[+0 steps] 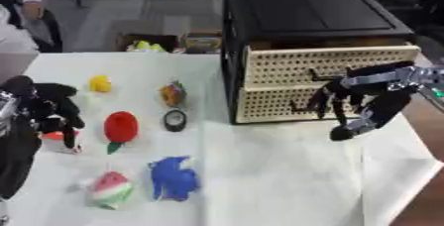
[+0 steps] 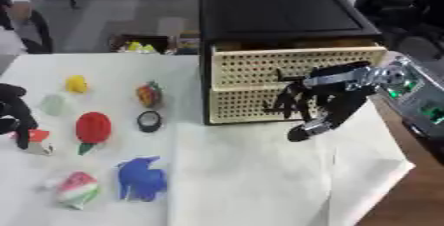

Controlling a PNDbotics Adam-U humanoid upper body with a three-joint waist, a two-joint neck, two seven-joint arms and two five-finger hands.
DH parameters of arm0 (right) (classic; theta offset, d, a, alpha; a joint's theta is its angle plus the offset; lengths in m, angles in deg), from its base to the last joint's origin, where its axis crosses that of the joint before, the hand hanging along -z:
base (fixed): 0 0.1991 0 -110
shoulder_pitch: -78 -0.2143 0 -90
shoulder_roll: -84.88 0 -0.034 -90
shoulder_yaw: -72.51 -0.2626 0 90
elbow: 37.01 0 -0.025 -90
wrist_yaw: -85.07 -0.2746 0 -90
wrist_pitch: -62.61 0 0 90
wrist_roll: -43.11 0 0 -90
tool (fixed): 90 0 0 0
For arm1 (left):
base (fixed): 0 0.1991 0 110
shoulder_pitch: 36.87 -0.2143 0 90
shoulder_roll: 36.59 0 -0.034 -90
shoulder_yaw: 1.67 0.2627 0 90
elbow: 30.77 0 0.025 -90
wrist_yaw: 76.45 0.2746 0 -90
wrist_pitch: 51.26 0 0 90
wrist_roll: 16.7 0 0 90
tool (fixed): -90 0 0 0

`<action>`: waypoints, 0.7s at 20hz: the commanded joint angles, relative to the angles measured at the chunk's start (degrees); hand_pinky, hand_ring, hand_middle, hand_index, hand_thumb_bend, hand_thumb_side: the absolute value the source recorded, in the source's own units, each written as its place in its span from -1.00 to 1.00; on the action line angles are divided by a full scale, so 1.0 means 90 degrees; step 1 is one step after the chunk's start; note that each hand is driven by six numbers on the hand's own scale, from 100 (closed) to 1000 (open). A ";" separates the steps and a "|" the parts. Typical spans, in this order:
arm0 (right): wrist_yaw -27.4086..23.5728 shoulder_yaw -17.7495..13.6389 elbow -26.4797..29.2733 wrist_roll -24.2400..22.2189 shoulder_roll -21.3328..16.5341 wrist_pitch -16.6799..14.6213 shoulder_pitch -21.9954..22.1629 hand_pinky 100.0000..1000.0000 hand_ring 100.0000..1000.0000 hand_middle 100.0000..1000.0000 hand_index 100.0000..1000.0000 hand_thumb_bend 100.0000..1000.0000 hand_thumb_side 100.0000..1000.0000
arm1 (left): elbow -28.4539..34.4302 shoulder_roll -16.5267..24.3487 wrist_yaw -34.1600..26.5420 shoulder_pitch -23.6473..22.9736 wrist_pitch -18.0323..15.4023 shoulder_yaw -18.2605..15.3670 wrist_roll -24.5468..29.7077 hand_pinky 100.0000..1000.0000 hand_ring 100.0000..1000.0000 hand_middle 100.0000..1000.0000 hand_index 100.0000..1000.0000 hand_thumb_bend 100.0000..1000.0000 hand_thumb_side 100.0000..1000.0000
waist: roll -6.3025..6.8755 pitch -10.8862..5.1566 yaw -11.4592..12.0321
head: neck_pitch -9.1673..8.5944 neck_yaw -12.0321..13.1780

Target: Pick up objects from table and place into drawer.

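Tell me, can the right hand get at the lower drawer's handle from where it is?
Probably yes. The right hand hangs just in front of the lower drawer, fingers pointing down beside its dark handle. Nothing stands between them, and the toys lie well off to the left.

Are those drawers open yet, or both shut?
Both look shut: the two perforated drawer fronts sit flush with the black cabinet. The right hand is at the lower drawer's handle.

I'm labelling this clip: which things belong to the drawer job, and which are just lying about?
Job:
drawer cabinet
right hand, at the drawer fronts
red toy
blue toy
yellow toy
watermelon-slice toy
black tape roll

Lying about:
cardboard boxes on the floor behind the table
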 commanded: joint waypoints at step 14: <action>0.0414 -0.0179 -0.0637 0.0027 0.0198 -0.0204 -0.0509 -1.00 -0.05 0.28 0.73 -0.02 -0.01 | 0.0113 -0.0042 0.0053 0.0070 0.0026 -0.0063 0.0067 -0.59 -0.19 -0.18 0.27 -1.00 0.96 | 0.0003 0.0001 -0.0028 | -0.0191 0.0057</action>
